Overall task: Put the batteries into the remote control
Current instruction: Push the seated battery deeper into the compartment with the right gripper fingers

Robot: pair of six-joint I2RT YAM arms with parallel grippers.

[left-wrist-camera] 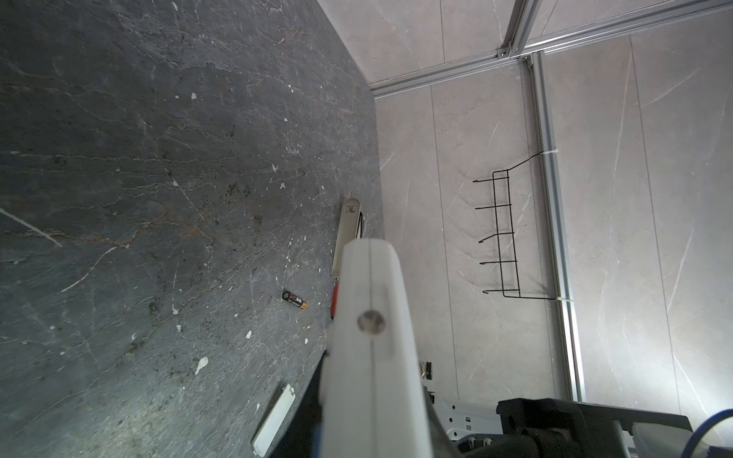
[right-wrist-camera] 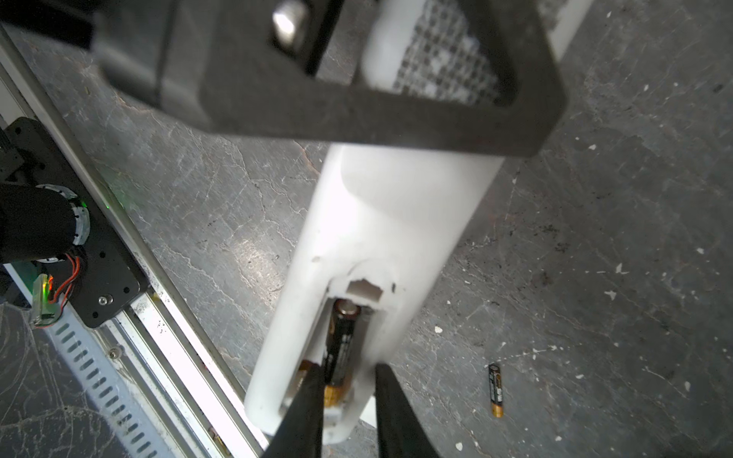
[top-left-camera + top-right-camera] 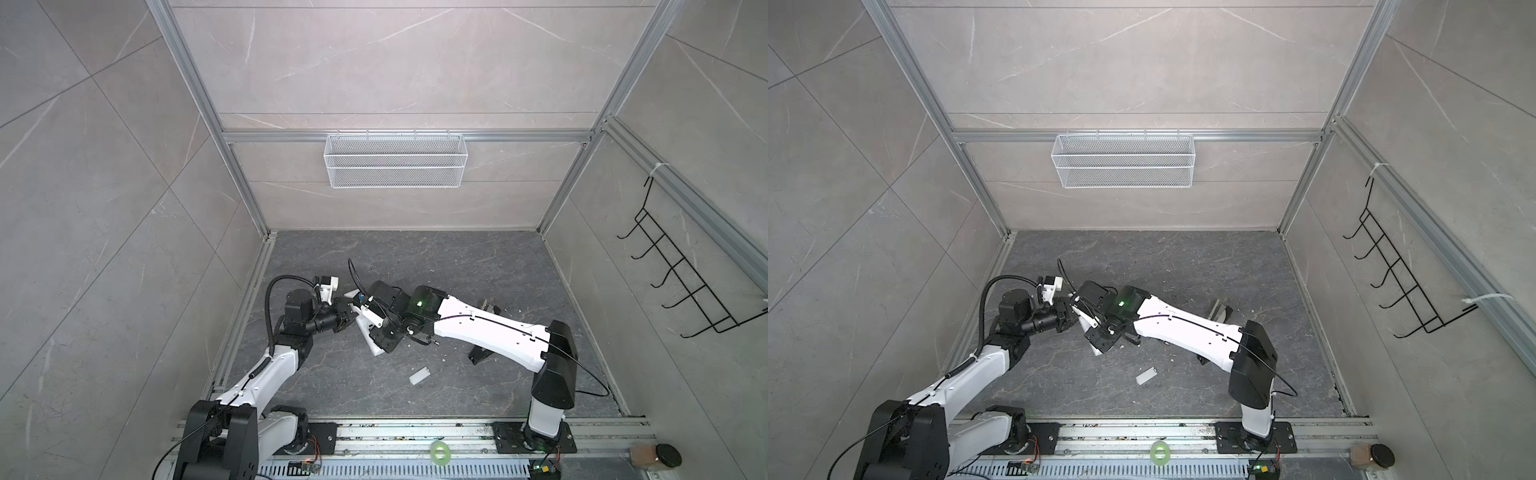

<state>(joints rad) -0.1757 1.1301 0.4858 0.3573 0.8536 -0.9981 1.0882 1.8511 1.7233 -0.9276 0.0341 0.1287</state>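
The remote control (image 2: 380, 222) is a long white bar, back side up, with its battery bay uncovered. In both top views it hangs just above the table (image 3: 365, 328) (image 3: 1095, 349). My left gripper (image 3: 349, 309) is shut on its far half, one black finger (image 2: 357, 119) lying across the back. One of the batteries (image 2: 342, 341) sits lengthwise in the bay. My right gripper (image 2: 347, 372) straddles its gold end, jaws slightly apart, one finger standing off it. The other battery (image 2: 496, 390) (image 1: 294, 300) lies loose on the table beside the remote.
The small white battery cover (image 3: 419, 376) (image 1: 273, 420) lies on the table in front of the remote. A grey slim bar (image 1: 347, 234) rests near the right wall, partly under my right arm. A wire basket (image 3: 395, 160) hangs on the back wall and a hook rack (image 3: 685, 282) on the right wall.
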